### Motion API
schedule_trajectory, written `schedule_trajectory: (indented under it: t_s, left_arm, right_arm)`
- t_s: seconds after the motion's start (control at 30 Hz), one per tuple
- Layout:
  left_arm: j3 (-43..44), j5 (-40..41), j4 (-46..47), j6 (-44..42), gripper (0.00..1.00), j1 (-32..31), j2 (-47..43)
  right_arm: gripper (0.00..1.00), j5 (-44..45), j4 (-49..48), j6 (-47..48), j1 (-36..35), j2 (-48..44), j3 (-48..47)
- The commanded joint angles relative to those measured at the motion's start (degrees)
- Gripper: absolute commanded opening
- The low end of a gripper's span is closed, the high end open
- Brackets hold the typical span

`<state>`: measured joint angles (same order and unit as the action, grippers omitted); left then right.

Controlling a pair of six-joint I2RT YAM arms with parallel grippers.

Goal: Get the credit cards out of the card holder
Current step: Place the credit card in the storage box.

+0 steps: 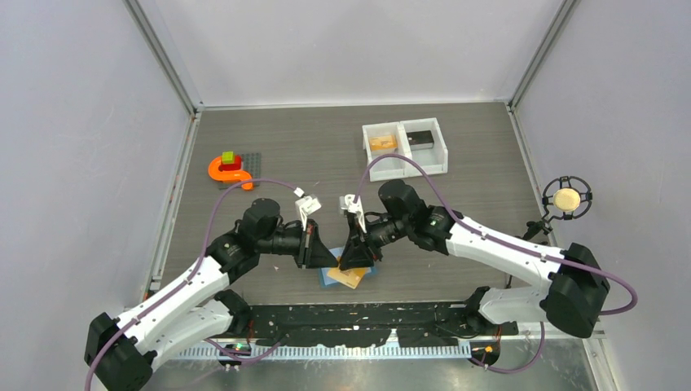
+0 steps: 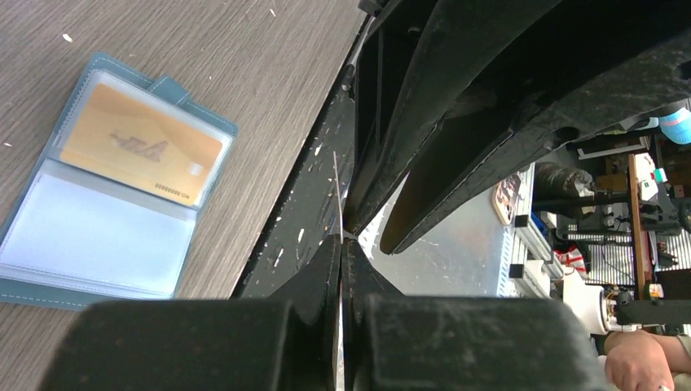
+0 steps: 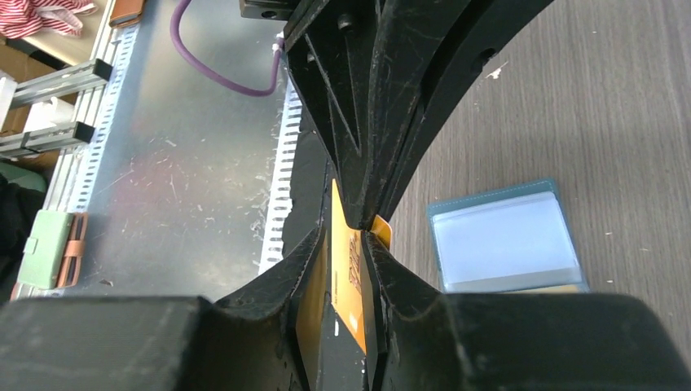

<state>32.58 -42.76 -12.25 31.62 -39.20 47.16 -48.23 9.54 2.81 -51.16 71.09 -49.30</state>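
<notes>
Edgewise, left fingers pinch an orange card (image 3: 345, 244), print unreadable.

A white two-compartment tray (image 1: 428, 165) stands just right of centre at the back of the table (image 1: 310, 138), an orange toy (image 1: 220, 171) (with green block (image 1: 229, 157)) far left.

Orange-yellow card (image 2: 138, 147) in the card holder (image 2: 90, 236), dark scrawled logo at its centre, not legible, tiny row of digits at its five o'clock corner, too small to read, second orange card (image 3: 346, 273), dark print, unreadable edge-on
</notes>
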Motion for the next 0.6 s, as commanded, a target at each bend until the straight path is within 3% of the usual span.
schedule_trajectory:
  t_s: [0.0,0.17,0.33,0.57]
  left_arm:
    - [0.46,-3.77,4.38,-0.82,0.00,0.16,-0.39]
    - [0.25,-4.63,4.88,-0.76,0.00,0.23,-0.03]
    - [0.13,-4.79,4.73,-0.68,0.00,0.25,-0.46]
    - [-0.09,-5.56,5.27,-0.35,0.00,0.18,-0.78]
  right_arm:
    - [0.29,-2.07,0.15,1.49,0.18,1.51,-2.68]
    - [0.21,-2.27,-1.75,1.15,0.18,1.14,-1.60]
    - [0.30,0.08,0.29,0.09,0.94,-0.31,-2.80]
    - [0.29,-3.02,3.17,-5.20,2.45,0.08,-5.30]
